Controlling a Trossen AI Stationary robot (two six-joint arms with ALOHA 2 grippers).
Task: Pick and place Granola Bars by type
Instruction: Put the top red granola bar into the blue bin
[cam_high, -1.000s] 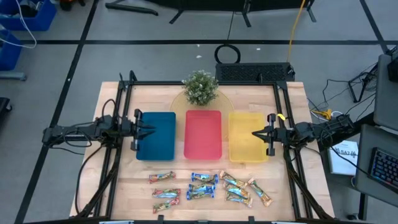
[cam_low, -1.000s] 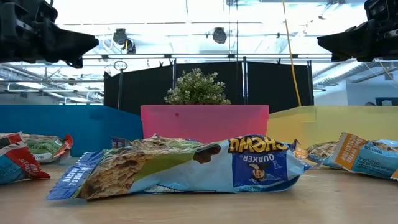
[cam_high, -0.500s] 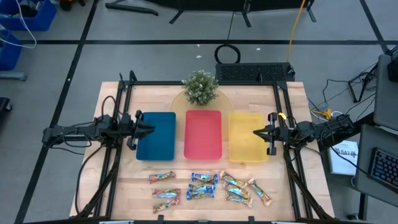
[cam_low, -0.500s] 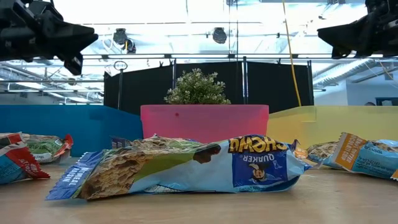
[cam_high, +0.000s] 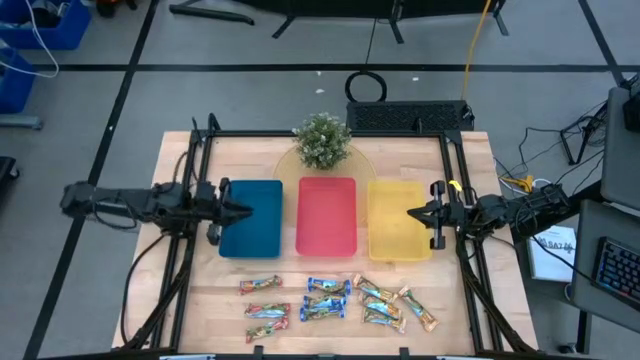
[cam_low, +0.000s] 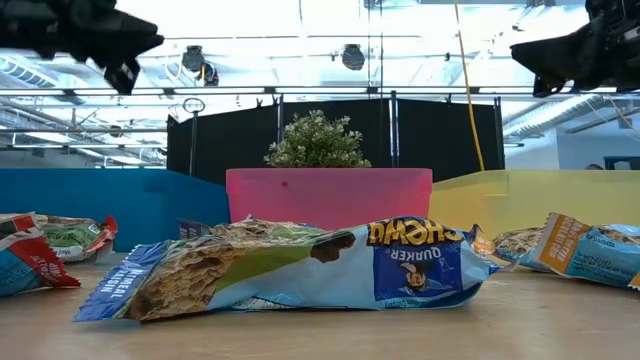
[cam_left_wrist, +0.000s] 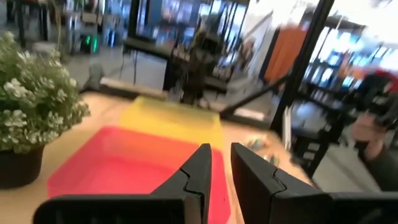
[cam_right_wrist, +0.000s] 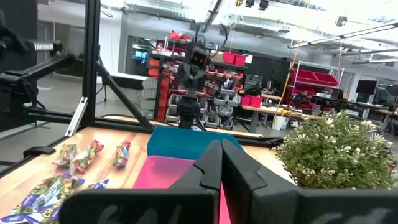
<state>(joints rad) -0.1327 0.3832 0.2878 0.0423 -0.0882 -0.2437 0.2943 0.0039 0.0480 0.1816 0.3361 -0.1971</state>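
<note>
The granola bars lie in three groups near the table's near edge: greenish-red wrappers, blue-white wrappers, tan-gold wrappers. In the low view a blue-white bar lies flat, close in front. My left gripper hangs in the air over the blue tray's left part; its fingertips stand a narrow gap apart. My right gripper hangs over the yellow tray's right part, fingers shut together. Both are well above the bars and touch nothing.
Three trays stand side by side in mid-table: blue, red, yellow. A small potted plant stands behind the red tray. Bare wood shows between the trays and the bars.
My left gripper has risen over the blue tray, and its arm's elbow has swung toward the table's left and far side. The bars and trays have stayed where they were.
</note>
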